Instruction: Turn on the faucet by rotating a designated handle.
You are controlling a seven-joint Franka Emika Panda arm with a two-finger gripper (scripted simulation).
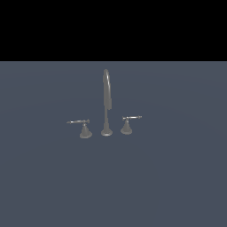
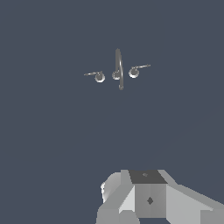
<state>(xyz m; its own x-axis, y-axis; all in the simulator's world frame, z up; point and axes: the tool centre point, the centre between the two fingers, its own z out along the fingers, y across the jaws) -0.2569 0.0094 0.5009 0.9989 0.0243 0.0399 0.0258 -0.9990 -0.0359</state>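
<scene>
Starting out: handle of faucet untouched, gripper well apart from it. Finger state not discernible. Approach, contact, rotation all left.

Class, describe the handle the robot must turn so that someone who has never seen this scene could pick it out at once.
Find the faucet, whose tall gooseneck spout rises mid-floor. Two lever handles flank its base. The handle is the one on the exterior view's left: its thin bar points outward, away from the spout, and it sits slightly lower in the picture than its twin.
</scene>
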